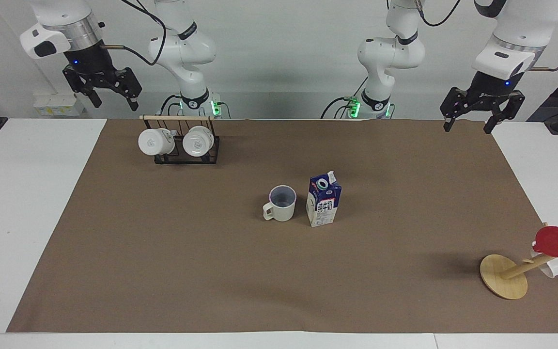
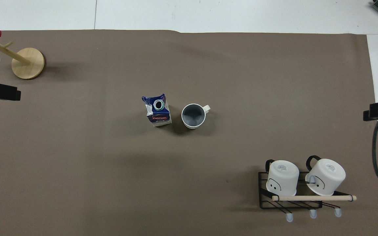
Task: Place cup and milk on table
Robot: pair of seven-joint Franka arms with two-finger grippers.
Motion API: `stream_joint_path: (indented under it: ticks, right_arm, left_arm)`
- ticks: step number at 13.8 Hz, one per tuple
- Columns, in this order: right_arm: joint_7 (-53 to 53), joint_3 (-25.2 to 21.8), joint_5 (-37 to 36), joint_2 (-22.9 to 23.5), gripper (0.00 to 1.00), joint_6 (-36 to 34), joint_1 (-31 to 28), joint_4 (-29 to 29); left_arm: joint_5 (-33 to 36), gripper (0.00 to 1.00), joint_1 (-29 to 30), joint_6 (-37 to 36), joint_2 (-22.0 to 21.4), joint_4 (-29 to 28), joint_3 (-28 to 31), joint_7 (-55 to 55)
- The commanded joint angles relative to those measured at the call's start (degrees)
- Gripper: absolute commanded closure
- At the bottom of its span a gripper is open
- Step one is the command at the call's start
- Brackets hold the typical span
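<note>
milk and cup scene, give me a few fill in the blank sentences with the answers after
1. The milk stands upright beside the ____, both on the brown paper sheet that covers the table.
2. The cup holds ____ inside.
3. The left gripper hangs with fingers ____, holding nothing.
4. The two white mugs hang on the black ____, off to the side of the right gripper.

Missing words: cup; nothing; open; rack
</note>
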Motion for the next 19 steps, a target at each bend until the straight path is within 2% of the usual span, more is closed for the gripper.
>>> stream_joint_path:
  ticks: [1,12,17,19]
  right_arm:
    - [0.0,0.2,-0.1,-0.2,0.00,-0.8,-0.7,0.0]
    - [0.0,0.2,-0.1,-0.2,0.00,-0.8,-0.7,0.0]
    - [0.0,0.2,-0.1,-0.2,0.00,-0.8,-0.7,0.0]
    - [0.0,0.2,-0.1,-0.2,0.00,-0.8,-0.7,0.0]
  left_arm:
    - [-1.1,0.00,1.5,-4.1,3.2,5.3,-0.6,1.0]
    - [-0.9,0.00,2.0,-5.3,1.9,4.1,-0.6,0.2]
    - [-0.9,0.00,2.3,-6.2,-1.0,-0.2,-0.5,1.0]
    - [-0.9,0.00,2.3,-5.8,-1.1,-0.2,-0.5,1.0]
